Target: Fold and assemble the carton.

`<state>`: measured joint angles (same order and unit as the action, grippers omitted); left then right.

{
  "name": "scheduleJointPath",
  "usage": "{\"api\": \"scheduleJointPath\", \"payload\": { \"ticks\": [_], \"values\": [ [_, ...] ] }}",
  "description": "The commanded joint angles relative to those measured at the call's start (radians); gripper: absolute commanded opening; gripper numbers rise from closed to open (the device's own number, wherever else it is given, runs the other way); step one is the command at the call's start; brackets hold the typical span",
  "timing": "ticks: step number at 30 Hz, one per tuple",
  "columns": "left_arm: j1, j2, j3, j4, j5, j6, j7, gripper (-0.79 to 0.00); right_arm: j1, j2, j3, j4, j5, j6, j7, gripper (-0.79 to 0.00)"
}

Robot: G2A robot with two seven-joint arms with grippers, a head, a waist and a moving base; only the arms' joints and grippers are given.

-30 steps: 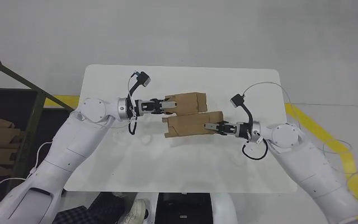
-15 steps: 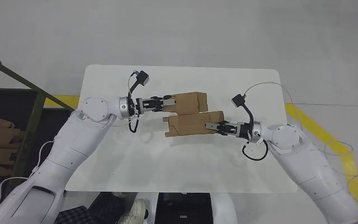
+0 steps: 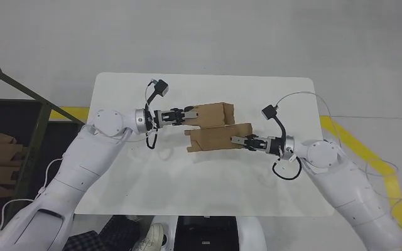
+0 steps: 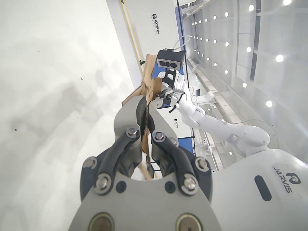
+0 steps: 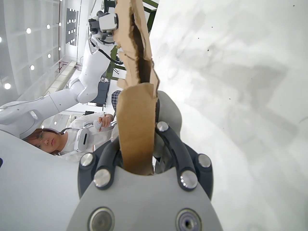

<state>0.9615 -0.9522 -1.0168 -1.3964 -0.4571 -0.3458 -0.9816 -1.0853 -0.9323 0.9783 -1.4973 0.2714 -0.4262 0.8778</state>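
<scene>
Right tool half behind carton

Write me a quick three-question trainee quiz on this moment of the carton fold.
1. True or false: the carton lies untouched on the table.
2. How many arms grip the carton? A) none B) one C) two
3. Fill in: the jaws of the left arm are ___ on the carton's edge.
Key: 1 false; 2 C; 3 shut.
</scene>
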Motion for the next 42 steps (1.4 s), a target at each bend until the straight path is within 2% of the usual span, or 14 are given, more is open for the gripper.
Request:
{"api": "scheduleJointPath", "payload": {
  "ticks": [1, 11, 16, 25, 34, 42],
  "values": [
    [0.004, 0.0, -0.009, -0.001, -0.034, 0.004, -0.023, -0.785, -0.001, 0.0, 0.009, 0.007, 0.0, 0.002, -0.008, 0.0],
    [0.015, 0.001, -0.041, -0.002, -0.102, 0.022, -0.126, -0.785, 0.003, 0.006, 0.098, 0.078, 0.021, -0.071, -0.036, 0.0],
    [0.021, -0.002, -0.035, -0.001, -0.097, 0.014, -0.163, -0.785, 0.016, 0.003, 0.102, 0.084, 0.106, -0.141, 0.056, 0.0],
    [0.016, -0.011, -0.029, 0.009, -0.101, 0.008, -0.168, -0.785, 0.083, -0.027, 0.013, 0.085, 0.285, -0.176, 0.265, 0.0],
    [0.009, -0.021, -0.018, 0.013, -0.115, 0.004, -0.195, -0.785, 0.16, -0.072, -0.091, 0.125, 0.331, -0.169, 0.311, -0.003],
    [0.01, -0.026, -0.016, 0.015, -0.129, -0.002, -0.237, -0.785, 0.215, -0.102, -0.131, 0.184, 0.36, -0.172, 0.331, -0.04]
  ]
}}
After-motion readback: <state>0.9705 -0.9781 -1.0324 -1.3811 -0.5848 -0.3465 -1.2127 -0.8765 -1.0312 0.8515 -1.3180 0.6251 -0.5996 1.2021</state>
